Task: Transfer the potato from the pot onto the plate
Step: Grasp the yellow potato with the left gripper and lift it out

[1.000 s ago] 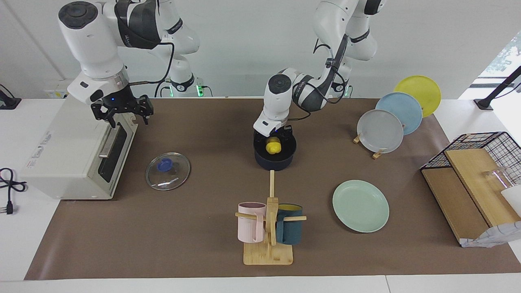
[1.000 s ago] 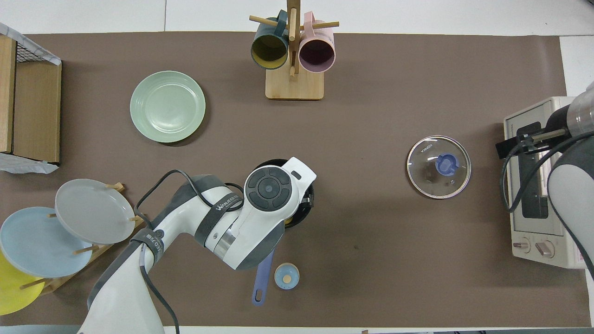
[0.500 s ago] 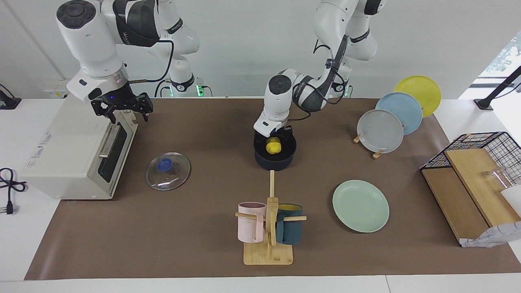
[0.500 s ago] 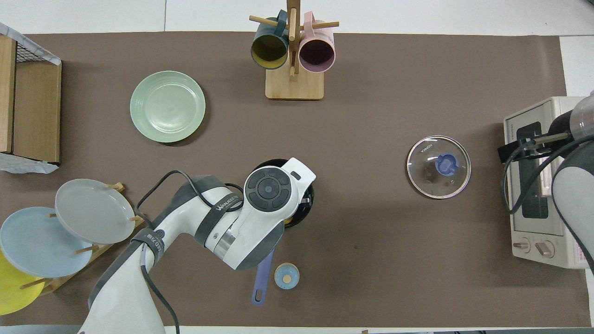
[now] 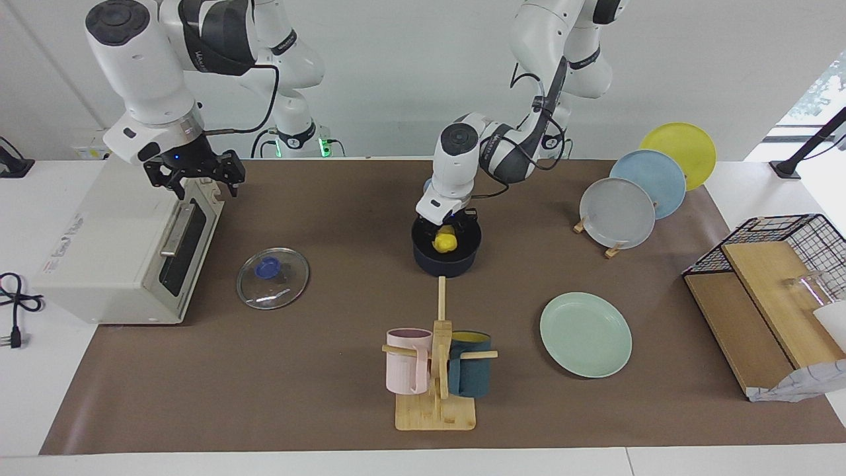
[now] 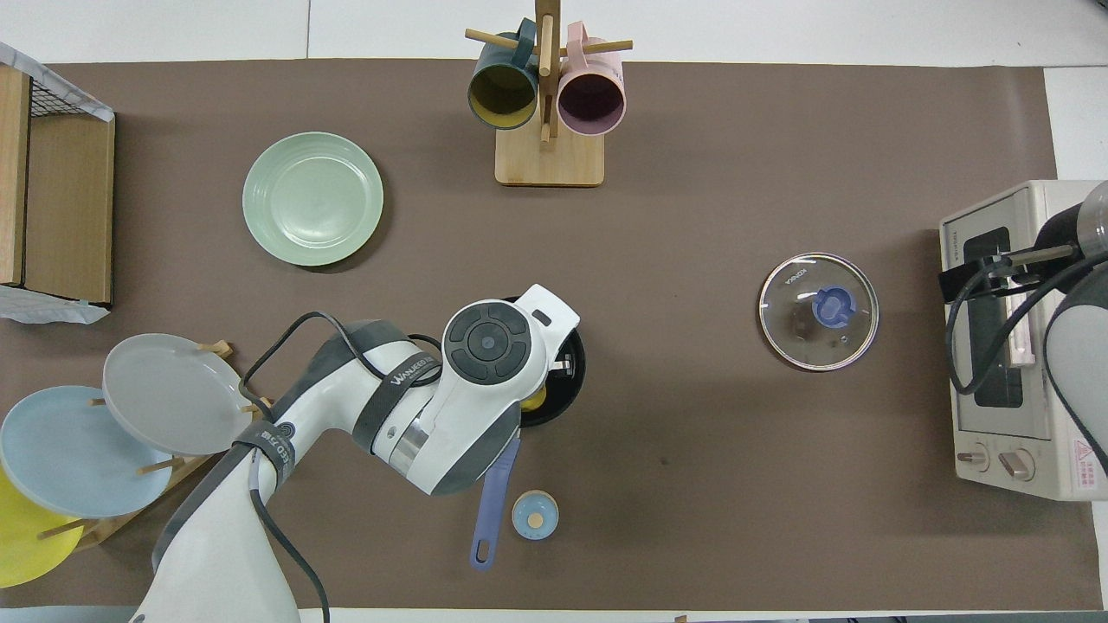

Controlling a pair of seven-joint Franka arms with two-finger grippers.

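Potato (image 5: 445,240), one, in pot (image 5: 447,262); left gripper (image 5: 449,225) jaws astride it, grip unclear.

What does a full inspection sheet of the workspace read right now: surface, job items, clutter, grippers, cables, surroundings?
Surface: brown mat on a white table, flat.
Potato: potato in the pot, not on the plate.
Plate: flat on the mat, bare, toward the left arm's end.
Clutter: glass lid, mug stand with two mugs, plate rack, small blue cap beside the pot handle.
Grippers: left gripper down at the pot's mouth, at the potato; right gripper open over the toaster oven, waiting.
Cables: black cord beside the oven; arm cables.
Surroundings: wire basket with boards at the left arm's end.
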